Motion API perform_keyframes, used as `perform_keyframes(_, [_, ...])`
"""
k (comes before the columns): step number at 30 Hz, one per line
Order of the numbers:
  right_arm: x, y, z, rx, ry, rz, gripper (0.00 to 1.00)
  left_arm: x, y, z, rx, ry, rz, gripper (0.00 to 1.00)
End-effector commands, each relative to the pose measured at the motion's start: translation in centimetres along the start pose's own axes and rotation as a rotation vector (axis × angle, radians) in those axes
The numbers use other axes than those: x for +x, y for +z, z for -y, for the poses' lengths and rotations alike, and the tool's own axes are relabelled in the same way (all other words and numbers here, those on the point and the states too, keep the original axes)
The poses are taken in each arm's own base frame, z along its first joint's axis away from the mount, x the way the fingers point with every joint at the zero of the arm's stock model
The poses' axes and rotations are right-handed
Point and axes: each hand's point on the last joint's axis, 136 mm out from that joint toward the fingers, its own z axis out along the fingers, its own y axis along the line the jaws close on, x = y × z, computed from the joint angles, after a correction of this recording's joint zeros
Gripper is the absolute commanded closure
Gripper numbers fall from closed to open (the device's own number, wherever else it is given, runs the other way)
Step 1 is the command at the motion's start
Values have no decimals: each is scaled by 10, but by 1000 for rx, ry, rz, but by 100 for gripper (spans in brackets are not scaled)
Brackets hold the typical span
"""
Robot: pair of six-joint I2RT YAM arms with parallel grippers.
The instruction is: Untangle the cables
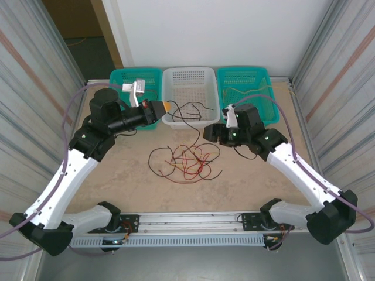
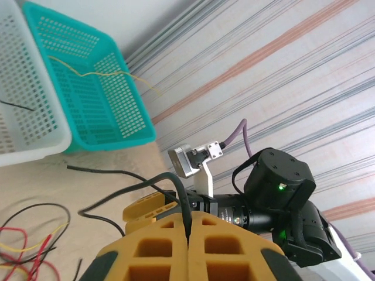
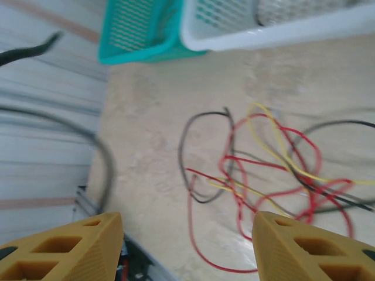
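A tangle of thin red, black and yellow cables [image 1: 187,161] lies on the table's middle; from the right wrist it sits ahead of the fingers [image 3: 263,170]. My left gripper [image 1: 167,107] hovers at the white basket's near-left corner, shut on a black cable [image 2: 181,199] pinched between its orange pads [image 2: 188,221]. That cable's free end curls in front of the basket [image 1: 202,106]. My right gripper [image 1: 208,132] hangs above the tangle's far right side, open, its fingers wide apart [image 3: 187,246] with nothing between them. A yellow cable [image 2: 88,74] lies in the right teal basket.
Three baskets line the far edge: a teal one [image 1: 117,77] on the left, a white one [image 1: 188,71] in the middle, a teal one [image 1: 265,75] on the right. Striped curtains close both sides. A metal rail [image 1: 193,219] runs along the near edge.
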Motion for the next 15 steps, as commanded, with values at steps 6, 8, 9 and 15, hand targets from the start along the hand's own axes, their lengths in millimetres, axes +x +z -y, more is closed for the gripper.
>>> perform_keyframes(6, [-47, -36, -47, -150, -5, 147, 40, -17, 2, 26, 106, 35, 35, 100])
perform_keyframes(8, [-55, -50, -57, -185, 1, 181, 39, -18, 2, 26, 107, 51, 42, 100])
perform_keyframes(9, [-58, -55, -61, -203, 7, 195, 38, -18, 3, 23, 104, 53, 48, 100])
perform_keyframes(15, [-71, -56, -85, -401, 138, 190, 36, -16, 15, 14, 103, 49, 36, 100])
